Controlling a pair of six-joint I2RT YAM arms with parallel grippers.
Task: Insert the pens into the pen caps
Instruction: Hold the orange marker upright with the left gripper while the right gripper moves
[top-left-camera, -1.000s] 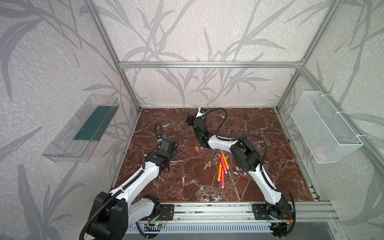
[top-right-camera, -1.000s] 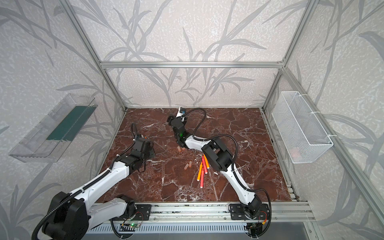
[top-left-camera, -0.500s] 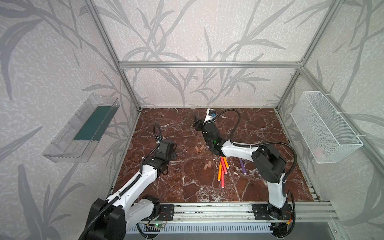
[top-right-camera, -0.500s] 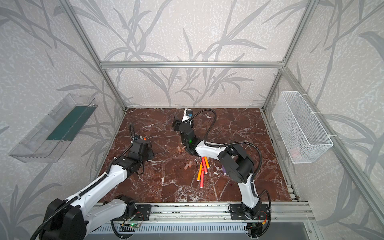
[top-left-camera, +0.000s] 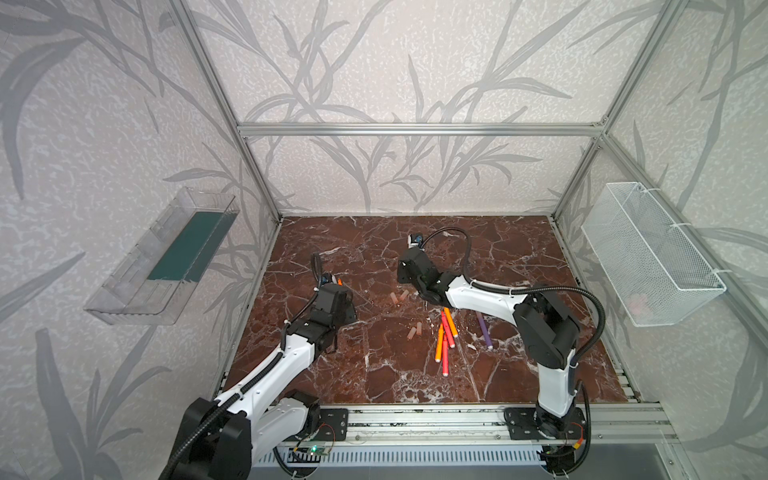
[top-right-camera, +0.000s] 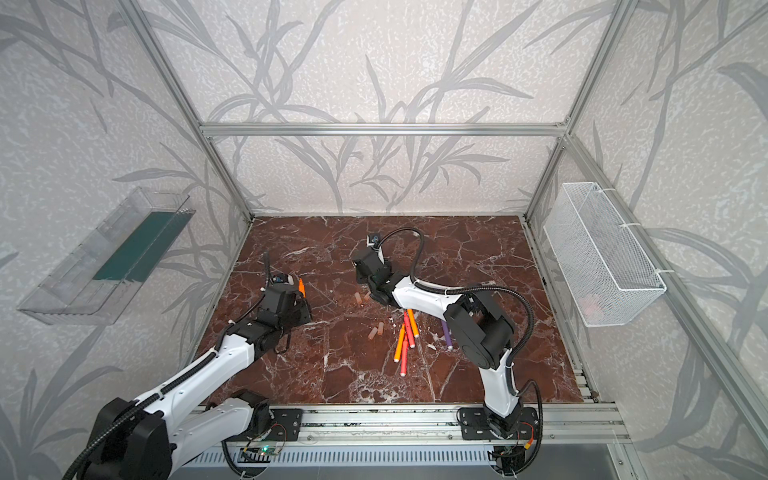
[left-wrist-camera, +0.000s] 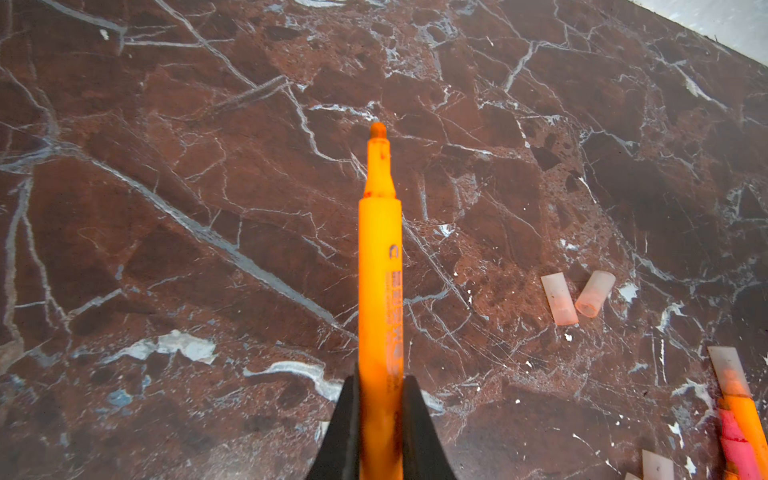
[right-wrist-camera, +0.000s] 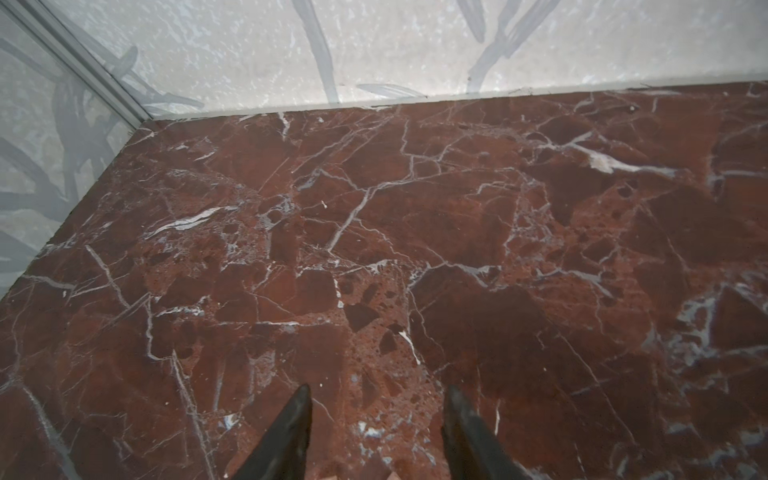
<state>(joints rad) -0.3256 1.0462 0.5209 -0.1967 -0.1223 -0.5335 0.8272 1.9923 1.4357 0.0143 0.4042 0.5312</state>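
Top views: my left claw (top-left-camera: 338, 287) grips an orange pen (top-left-camera: 340, 282) at the marble table's (top-left-camera: 374, 374) 9 o'clock. The other pens (top-left-camera: 445, 338) are piled mid-table, with loose caps (top-left-camera: 398, 296) at their 10 o'clock. The wire basket (top-left-camera: 648, 257) at 3 holds something pink (top-left-camera: 638, 301), too blurry to name.
Left wrist: claw clenched on that pen, its tip uncapped.
Right wrist: my right claw (right-wrist-camera: 379, 390) is spread, marble showing between the tips.

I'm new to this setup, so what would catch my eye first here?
The bright orange pen clamped in the left gripper, tip uncapped, stands out against the dark red marble table. Next come the loose pens, orange, red and purple, clustered mid-table, with pale caps lying beside them.
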